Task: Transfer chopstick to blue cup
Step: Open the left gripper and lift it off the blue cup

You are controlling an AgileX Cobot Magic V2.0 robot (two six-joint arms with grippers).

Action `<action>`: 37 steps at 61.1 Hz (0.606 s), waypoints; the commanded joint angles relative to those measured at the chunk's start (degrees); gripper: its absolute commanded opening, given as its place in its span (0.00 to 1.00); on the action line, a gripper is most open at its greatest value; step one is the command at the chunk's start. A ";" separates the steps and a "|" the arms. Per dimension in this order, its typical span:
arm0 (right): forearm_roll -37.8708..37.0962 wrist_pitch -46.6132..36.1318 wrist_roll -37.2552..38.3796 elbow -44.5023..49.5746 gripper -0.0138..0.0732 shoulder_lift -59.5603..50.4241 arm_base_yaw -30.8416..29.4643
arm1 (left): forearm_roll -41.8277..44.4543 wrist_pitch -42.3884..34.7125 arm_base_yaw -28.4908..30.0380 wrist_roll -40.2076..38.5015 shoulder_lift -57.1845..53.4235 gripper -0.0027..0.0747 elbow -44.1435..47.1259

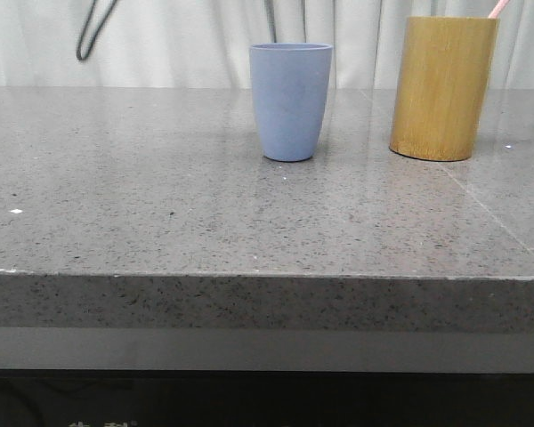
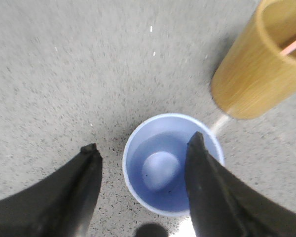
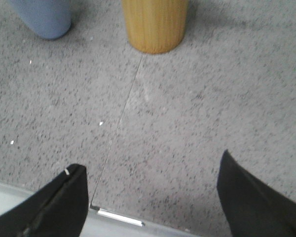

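Chopstick in bamboo cylinder, apart from left end effector.

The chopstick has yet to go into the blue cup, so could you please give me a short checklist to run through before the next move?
1. Chopstick location: in the bamboo holder, pink tip above its rim: ok.
2. Blue cup upright, mouth open: ok.
3. Blue cup empty: ok, bare bottom in the left wrist view.
4. Left gripper open, holding nothing: ok; it is above the cup, not at the chopstick.
5. Right gripper open, holding nothing: ok; it is near the table edge.
6. Chopstick's length inside the holder: cannot tell.
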 commanded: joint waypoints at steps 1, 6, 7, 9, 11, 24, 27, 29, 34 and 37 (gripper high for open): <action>-0.05 -5.10 0.47 -3.18 0.80 1.04 -1.77 | -1.08 -3.03 -0.45 -0.43 -6.09 0.51 -1.94; 0.04 -4.93 0.77 -5.60 0.80 2.39 -4.37 | -1.08 -3.03 -0.45 -0.43 -8.90 0.51 -1.08; 0.11 -4.86 0.93 -6.03 0.80 2.61 -4.82 | -1.08 -3.03 -0.45 -0.43 -9.72 0.51 -0.83; 0.40 -4.81 1.42 -6.83 0.80 3.40 -5.90 | -1.08 -3.03 -0.45 -0.43 -10.86 0.51 -0.24; 0.78 -4.65 1.84 -7.62 0.80 4.14 -6.73 | -1.08 -2.91 -0.45 -0.43 -12.10 0.51 0.46; 5.94 -4.40 1.99 -12.32 0.80 11.07 -11.68 | 0.23 -2.40 -0.45 -0.43 -22.24 0.51 8.28; 6.93 -4.28 1.99 -13.31 0.80 12.53 -11.80 | 1.33 -2.40 -0.45 -0.87 -24.63 0.51 10.47; 7.87 -4.11 1.91 -13.92 0.80 13.69 -11.80 | 1.46 -2.74 -0.13 -1.22 -26.02 0.51 11.79; 11.10 -3.75 0.13 -15.59 0.80 16.06 -11.80 | 0.94 -3.99 1.14 -1.72 -29.95 0.51 16.67; 13.57 -3.69 -1.70 -16.69 0.80 17.36 -11.66 | 0.61 -4.86 2.28 -1.72 -32.67 0.51 19.74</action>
